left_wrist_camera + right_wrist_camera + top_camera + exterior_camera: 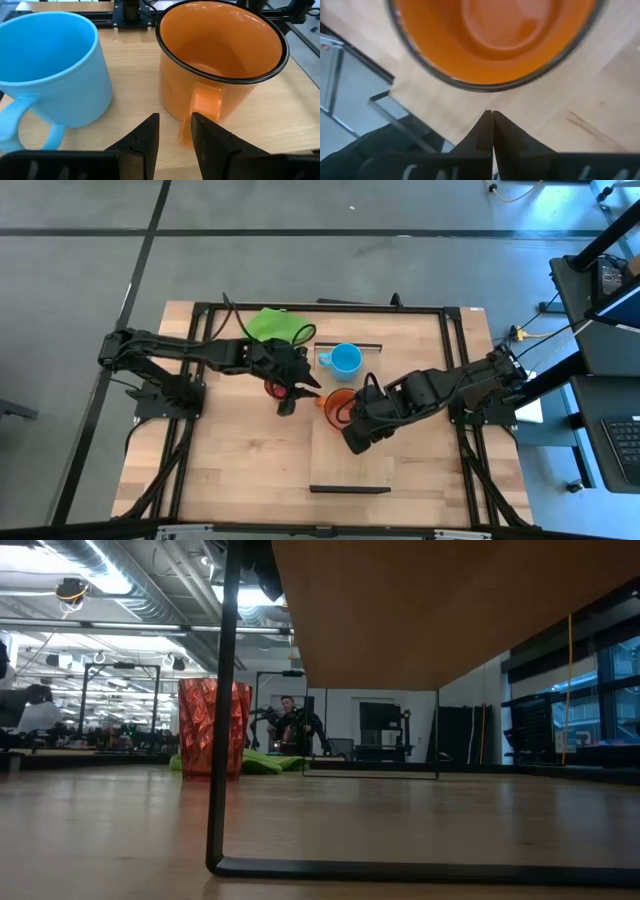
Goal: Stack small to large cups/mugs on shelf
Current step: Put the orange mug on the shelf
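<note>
The orange mug (338,402) and the light-blue mug (346,360) stand upright on the pale shelf board (352,465). The ribbed red cup (213,728) stands on the tabletop left of the shelf, beside my left arm. My left gripper (175,117) is raised at the shelf's left edge, open by a narrow gap. It points slanting down at the orange mug's handle (205,105), with the blue mug (55,70) beside it. My right gripper (492,114) is shut and hovers over the orange mug's near rim (470,85), looking down into it. My left gripper comes slanting down from the table's left at the orange mug's handle (202,112), which stands right at the tip of one finger (210,135). I cannot tell whether it touches. The mug stands upright on the shelf.
A green cloth (278,325) lies on the table's far left part, behind the red cup. The shelf has dark metal end bars at the far (350,343) and near (350,490) ends. Bare board lies between the orange mug and the near bar.
</note>
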{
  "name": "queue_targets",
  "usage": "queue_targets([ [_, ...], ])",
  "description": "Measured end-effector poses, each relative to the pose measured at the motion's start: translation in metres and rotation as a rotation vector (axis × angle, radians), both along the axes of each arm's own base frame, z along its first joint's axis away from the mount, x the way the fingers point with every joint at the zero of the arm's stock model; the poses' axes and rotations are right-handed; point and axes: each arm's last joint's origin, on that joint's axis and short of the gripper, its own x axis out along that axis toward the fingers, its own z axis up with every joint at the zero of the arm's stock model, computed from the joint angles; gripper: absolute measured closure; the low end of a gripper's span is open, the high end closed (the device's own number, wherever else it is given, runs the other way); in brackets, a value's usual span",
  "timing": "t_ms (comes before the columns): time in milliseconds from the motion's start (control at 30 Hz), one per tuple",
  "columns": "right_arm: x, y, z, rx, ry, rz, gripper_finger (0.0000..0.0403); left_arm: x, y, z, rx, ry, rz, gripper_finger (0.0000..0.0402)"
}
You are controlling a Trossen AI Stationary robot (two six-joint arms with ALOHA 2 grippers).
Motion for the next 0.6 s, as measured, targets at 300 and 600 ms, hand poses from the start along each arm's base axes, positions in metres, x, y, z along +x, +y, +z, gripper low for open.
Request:
queue_targets([
  [300, 0.0015, 0.0031, 0.001, 0.01, -0.026, 0.008, 0.04, -0.002, -0.0028, -0.0004, 0.012, 0.016, 0.006, 0.0304],
  [600, 0.0016, 0.003, 0.001, 0.002, -0.031, 0.028, 0.04, -0.0042, -0.0035, -0.0031, -0.007, 0.054, -0.007, 0.0386],
])
